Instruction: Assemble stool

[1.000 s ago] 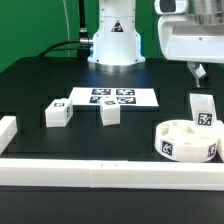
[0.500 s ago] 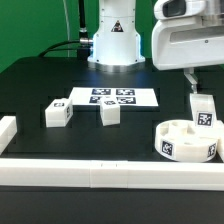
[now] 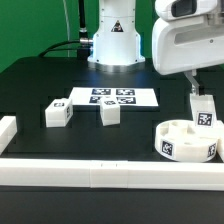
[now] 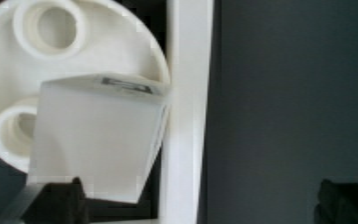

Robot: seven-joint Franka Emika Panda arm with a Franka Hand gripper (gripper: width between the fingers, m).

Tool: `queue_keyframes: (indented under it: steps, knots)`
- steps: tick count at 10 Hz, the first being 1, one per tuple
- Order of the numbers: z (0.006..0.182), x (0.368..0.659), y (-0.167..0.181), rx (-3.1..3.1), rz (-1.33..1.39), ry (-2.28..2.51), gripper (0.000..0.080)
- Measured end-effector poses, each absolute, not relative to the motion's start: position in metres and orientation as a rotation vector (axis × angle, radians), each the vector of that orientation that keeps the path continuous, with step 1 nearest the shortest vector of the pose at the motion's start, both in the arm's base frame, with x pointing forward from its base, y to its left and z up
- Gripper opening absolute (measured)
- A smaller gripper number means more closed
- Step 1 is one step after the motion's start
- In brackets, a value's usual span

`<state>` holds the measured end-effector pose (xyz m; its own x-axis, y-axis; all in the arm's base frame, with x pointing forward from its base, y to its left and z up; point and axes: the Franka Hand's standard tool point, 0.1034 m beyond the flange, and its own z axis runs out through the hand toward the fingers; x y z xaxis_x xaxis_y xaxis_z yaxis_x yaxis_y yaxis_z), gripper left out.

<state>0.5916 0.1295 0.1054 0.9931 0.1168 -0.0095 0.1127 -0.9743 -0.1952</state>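
On the black table [image 3: 40, 75], the round seat [image 3: 186, 140] sits at four o'clock, a leg [image 3: 204, 113] tilted against its rim. The gripper [image 3: 196, 92] hangs above, jaws apart; an off-centre descent could shift the leg.

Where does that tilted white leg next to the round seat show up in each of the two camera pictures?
Exterior view: the tilted leg lies at the exterior view's right, just behind the round seat, under the open fingers.
Wrist view: the same leg fills the near left, seen from above, in front of the seat.
Shared landmark: the round seat; the long white rail also shows in both.
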Motion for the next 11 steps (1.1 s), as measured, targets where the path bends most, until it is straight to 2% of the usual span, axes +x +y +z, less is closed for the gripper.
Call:
queue_keyframes:
  steps: [6,11]
  knots:
    - [0.104,0.592,0.125,-2.835,-0.034,-0.905,0.0649]
    - [0.103,0.594,0.117,-2.696,-0.068,-1.302,0.0649]
